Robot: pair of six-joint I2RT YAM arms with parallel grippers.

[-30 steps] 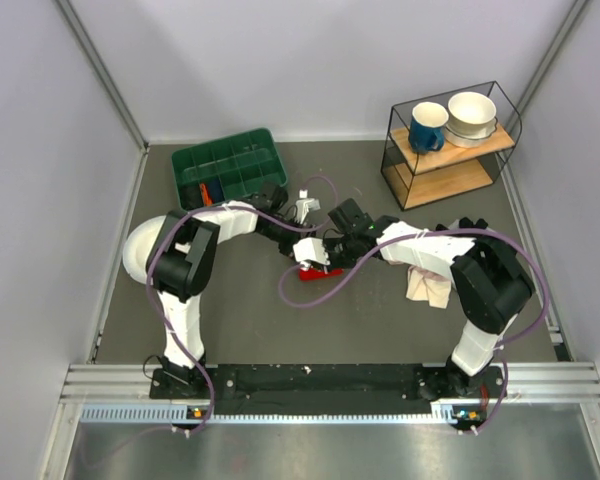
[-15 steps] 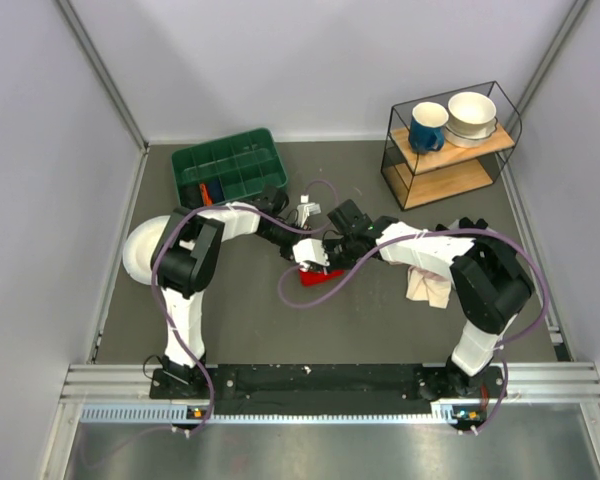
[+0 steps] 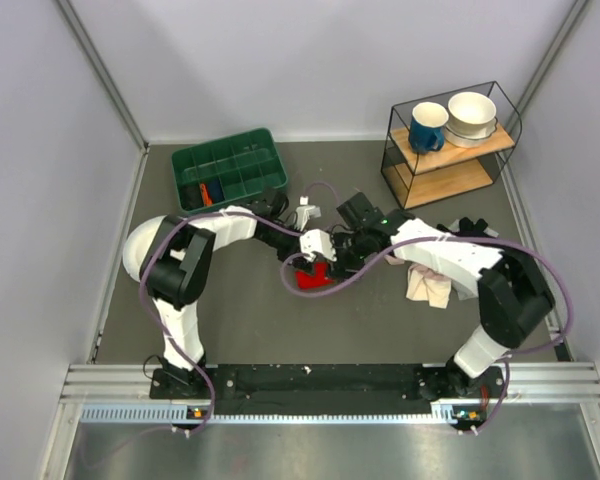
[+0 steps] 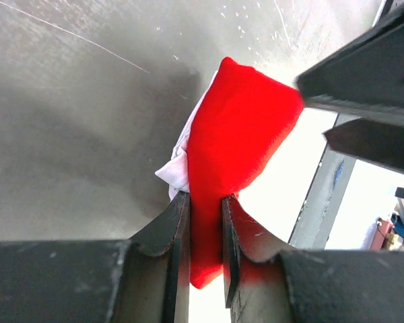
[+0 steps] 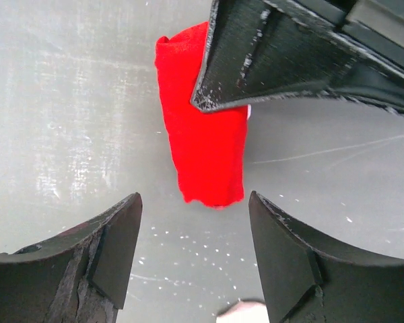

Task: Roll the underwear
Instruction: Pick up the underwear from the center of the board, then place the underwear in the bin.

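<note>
Overhead camera looks down from high at the near edge, taking in the whole desk (image 3: pixel 240 310). Both wrist cameras peer in close past their own fingers (image 5: pixel 114 235), sharing the same red underwear (image 4: pixel 236 134) mid-desk.

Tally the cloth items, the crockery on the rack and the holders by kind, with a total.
Cloth items: at least 4, the red underwear, the pink-and-beige cloth, a black cloth and a grey cloth
Crockery on the rack: 2, the blue mug and the white bowl, maybe stacked
Holders: 2, the green compartment tray and the wire rack
Total: at least 8
</note>
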